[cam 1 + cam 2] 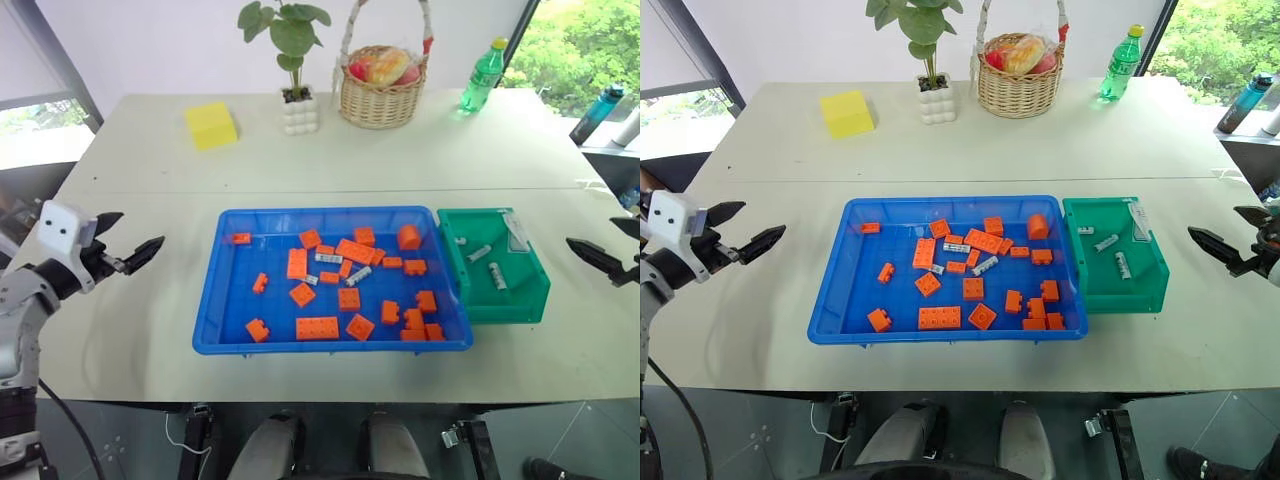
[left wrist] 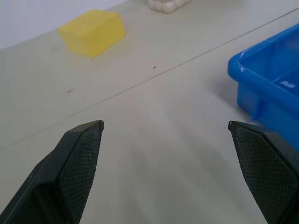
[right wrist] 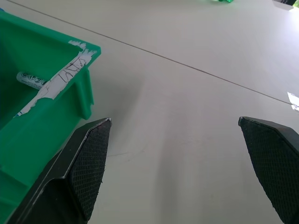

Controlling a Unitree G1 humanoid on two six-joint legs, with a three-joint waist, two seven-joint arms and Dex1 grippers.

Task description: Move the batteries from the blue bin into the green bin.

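The blue bin (image 1: pixel 229 300) sits mid-table, holding many orange bricks (image 1: pixel 317 327) and three silver batteries: one (image 1: pixel 328 258), another (image 1: pixel 358 275) and a small one (image 1: pixel 310 280) near its centre. Against its right side stands the green bin (image 1: pixel 510 305), with three batteries (image 1: pixel 479 253) lying inside. My left gripper (image 1: pixel 142 227) hovers open over bare table left of the blue bin, nothing between its fingers (image 2: pixel 79 163). My right gripper (image 1: pixel 1213 220) hangs open to the right of the green bin (image 3: pixel 42 121), also empty.
Along the table's far side are a yellow block (image 1: pixel 211 125), a potted plant (image 1: pixel 295 100), a wicker basket of fruit (image 1: pixel 378 95) and a green bottle (image 1: pixel 483 75). Bare table surrounds both bins; the front edge runs just below them.
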